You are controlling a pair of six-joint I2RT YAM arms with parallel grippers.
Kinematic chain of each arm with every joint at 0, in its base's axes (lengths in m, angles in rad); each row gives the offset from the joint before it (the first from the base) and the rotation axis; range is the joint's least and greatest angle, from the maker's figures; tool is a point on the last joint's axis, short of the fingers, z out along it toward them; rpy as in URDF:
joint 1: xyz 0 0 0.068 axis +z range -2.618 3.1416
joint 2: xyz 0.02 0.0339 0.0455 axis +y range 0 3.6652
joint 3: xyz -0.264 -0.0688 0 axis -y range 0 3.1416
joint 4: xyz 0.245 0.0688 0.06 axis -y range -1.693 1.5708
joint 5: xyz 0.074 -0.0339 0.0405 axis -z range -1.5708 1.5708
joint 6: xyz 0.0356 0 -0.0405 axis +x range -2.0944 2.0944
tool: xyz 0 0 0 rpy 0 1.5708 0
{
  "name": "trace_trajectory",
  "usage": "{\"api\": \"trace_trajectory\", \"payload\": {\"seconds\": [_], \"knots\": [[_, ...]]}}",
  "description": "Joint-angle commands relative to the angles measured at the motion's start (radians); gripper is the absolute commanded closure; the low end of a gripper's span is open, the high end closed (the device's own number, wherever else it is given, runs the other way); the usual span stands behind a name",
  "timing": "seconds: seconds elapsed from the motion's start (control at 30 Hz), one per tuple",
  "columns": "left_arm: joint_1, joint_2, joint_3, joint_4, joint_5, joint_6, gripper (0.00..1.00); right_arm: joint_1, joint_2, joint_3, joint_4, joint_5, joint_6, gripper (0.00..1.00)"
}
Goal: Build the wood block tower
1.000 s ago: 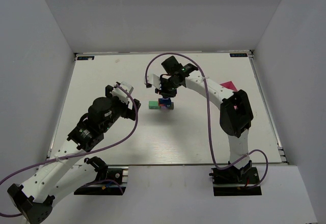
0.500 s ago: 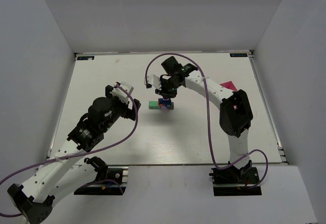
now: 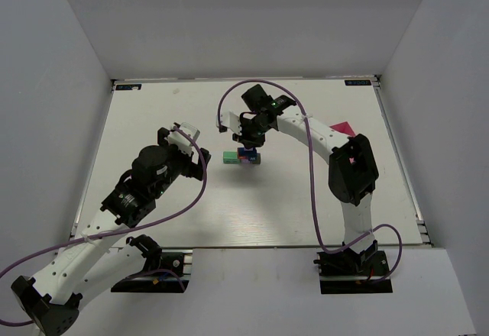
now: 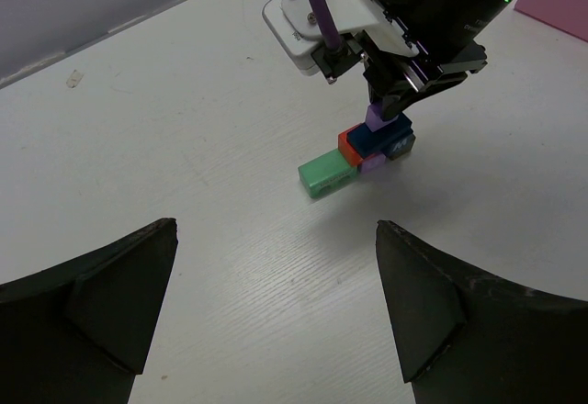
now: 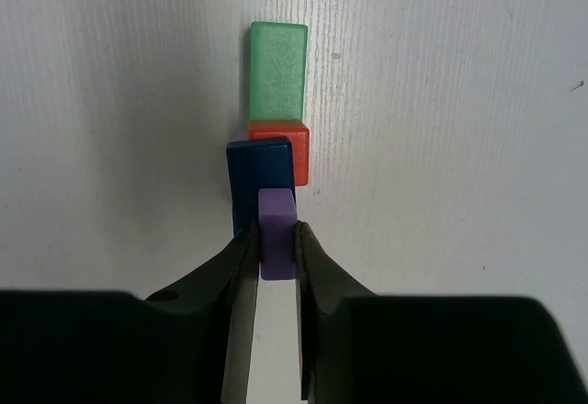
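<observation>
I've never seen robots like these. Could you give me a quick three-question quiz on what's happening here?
1. True or false: the left gripper is open and holds nothing.
2. Which one does the right gripper grip? A yellow block, B purple block, C white block.
3. Fill in: the green block lies flat, touching the ___ block.
Key: 1 true. 2 B. 3 red block.
</observation>
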Motion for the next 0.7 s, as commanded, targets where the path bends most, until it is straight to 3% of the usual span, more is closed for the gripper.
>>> {"api": "trace_trajectory", "payload": {"seconds": [0.0,0.67], "knots": [[0.005,-0.015,0.0,0.011,0.011,-0.007,0.01,0.006,0.009,0.045,-0.006,-0.018,0.009,1.0],[0.005,-0.015,0.0,0.011,0.011,-0.007,0.01,0.013,0.018,0.048,-0.009,-0.02,0.012,0.96]]}}
